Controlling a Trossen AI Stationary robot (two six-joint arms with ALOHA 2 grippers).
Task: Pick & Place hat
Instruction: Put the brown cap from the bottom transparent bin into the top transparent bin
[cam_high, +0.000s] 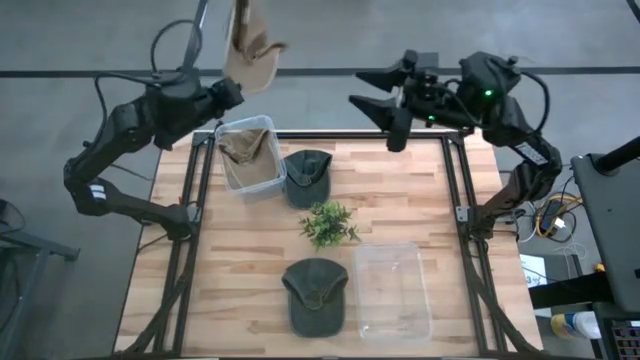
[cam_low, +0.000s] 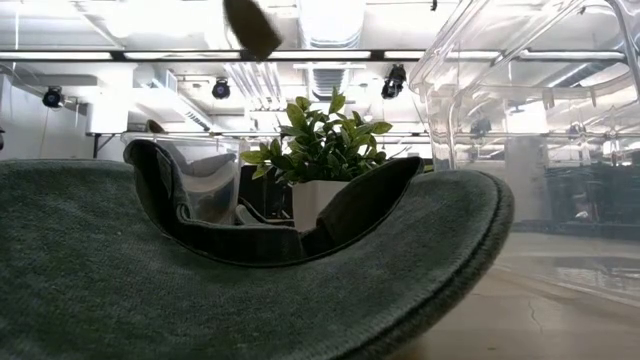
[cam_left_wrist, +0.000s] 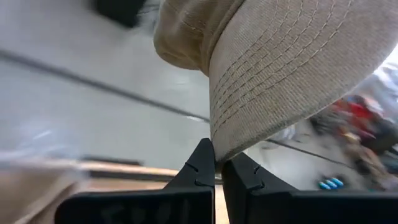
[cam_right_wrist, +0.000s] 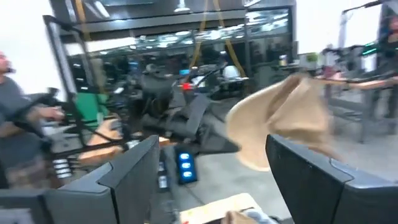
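- High view: floppy tan fabric hat (cam_high: 250, 50) hangs in the air past the far left corner of the wooden slatted desk (cam_high: 400, 215), above and behind the far clear plastic bin (cam_high: 248, 155).
- Left gripper (cam_high: 232, 92) is clamped on that tan hat; left wrist view shows both dark fingers (cam_left_wrist: 200, 171) pinched together on the stitched brim (cam_left_wrist: 273, 81).
- Right gripper (cam_high: 378, 95) sits over the far edge, right of centre, jaws spread wide, nothing between them. Right wrist view: fingers (cam_right_wrist: 134, 168) well apart, tan hat (cam_right_wrist: 283, 127) visible farther off.
- Far clear bin near the far left corner holds a second tan fabric hat (cam_high: 243, 148).
- Dark green cap (cam_high: 306, 176) lies just beside that bin, on its right.
- Small green potted plant (cam_high: 328, 223) stands near the desk centre, between the far cap and the near one.
- Second dark green cap (cam_high: 316, 294) lies near the front edge, centre; it fills the low view foreground (cam_low: 120, 270).
- Empty clear plastic bin (cam_high: 393, 290) sits just right of it, toward the front right corner.
- Right wrist view: a person (cam_right_wrist: 15, 118) in grey at the room's edge, blurred.
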